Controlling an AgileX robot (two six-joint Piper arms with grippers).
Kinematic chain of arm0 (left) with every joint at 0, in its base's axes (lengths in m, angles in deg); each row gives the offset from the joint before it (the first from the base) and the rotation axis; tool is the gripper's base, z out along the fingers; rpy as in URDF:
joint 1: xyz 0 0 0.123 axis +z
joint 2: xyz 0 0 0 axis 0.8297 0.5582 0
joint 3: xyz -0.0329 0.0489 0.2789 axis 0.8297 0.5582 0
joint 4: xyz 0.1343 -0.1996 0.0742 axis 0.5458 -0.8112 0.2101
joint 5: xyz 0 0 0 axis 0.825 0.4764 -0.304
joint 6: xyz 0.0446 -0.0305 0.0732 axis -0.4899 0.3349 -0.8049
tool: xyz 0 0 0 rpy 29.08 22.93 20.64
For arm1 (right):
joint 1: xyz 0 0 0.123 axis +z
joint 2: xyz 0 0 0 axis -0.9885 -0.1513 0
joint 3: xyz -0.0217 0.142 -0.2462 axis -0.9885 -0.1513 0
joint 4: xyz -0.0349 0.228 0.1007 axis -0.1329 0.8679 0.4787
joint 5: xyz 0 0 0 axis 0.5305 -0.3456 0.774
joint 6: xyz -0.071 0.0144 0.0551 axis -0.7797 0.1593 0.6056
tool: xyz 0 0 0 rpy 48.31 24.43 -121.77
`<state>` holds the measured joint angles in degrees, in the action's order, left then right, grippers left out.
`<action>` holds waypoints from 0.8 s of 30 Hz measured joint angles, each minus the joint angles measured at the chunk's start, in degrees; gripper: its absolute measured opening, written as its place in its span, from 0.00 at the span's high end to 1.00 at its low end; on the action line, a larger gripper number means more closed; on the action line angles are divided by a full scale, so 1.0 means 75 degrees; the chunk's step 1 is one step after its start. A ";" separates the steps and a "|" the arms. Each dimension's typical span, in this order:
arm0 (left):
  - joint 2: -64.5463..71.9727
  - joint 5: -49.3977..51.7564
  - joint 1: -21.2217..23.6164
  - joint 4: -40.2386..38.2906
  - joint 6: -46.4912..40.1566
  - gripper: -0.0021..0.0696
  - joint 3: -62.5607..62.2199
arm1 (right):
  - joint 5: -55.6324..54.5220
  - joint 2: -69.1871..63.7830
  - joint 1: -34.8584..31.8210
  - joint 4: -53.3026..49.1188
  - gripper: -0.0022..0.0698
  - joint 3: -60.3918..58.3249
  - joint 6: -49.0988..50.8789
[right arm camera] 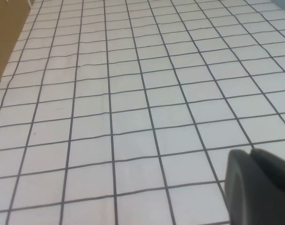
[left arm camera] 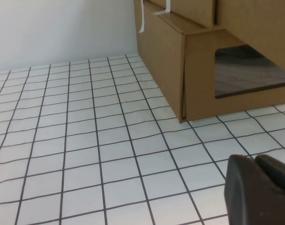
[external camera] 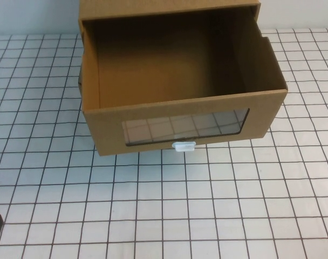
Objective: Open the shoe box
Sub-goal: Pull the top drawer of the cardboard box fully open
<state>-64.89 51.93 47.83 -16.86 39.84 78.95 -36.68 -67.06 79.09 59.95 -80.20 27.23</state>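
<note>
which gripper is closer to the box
The left gripper: the box looms close in its wrist view, while the right gripper sees only a far corner.

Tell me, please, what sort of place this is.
Likely a robot test bench, not a home: a white gridded table, a bare white wall, and a lone cardboard box, pulled open. The left gripper and right gripper hang shut over the table, clear of the box.

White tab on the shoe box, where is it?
High view, centre: the white tab sits under the drawer window; left gripper and right gripper hover over the table, nearer the robot.
</note>
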 joint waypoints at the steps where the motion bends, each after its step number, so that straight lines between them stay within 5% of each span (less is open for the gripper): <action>1: 0.0000 0.0000 0.0000 0.0000 0.0000 0.97 0.0000 | 0.0015 0.0000 0.0000 0.0000 0.99 0.0000 0.0000; 24: 0.0000 -0.0056 0.0000 0.0070 -0.0013 0.97 0.0000 | 0.0015 0.0000 0.0000 0.0015 0.99 0.0000 0.0000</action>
<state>-64.89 51.51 47.83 -16.34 39.75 78.95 -36.57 -67.06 79.09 60.07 -80.20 27.23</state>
